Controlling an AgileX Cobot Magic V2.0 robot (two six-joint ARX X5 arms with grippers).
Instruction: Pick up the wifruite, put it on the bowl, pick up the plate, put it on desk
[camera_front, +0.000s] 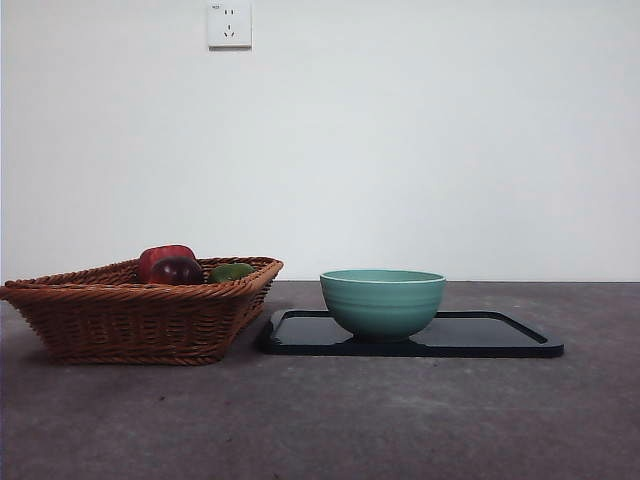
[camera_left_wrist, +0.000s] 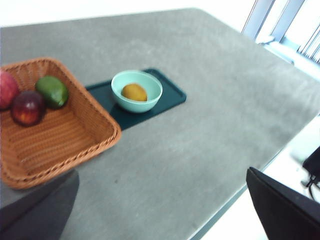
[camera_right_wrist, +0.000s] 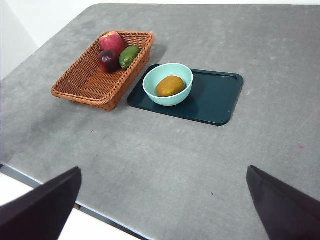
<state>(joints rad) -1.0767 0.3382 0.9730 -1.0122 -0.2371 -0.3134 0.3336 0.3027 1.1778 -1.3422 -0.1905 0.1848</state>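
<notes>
Teal bowl: the bowl stands upright on one end of a dark tray, the end nearest the basket; the low front view shows its ridged outside and smooth rim.
Orange-brown fruit: the wifruite lies inside the bowl, on its floor; it also shows from the left wrist, but the bowl's wall hides it in the front view.
Tray: flat on the desk, long and dark with a raised edge; the half away from the bowl is bare.
Basket: a woven brown basket sits just beside the tray, its corner close to the tray's edge; whether they touch I cannot tell.
Basket contents: a red fruit, a dark purple fruit and a green fruit, grouped at one end.
Left gripper: high above the desk's edge, well apart from every object; its jaws are spread wide and hold nothing.
Right gripper: likewise raised over the near edge of the desk, jaws parted and bare.
Wall: pale, with a white socket above the basket.
</notes>
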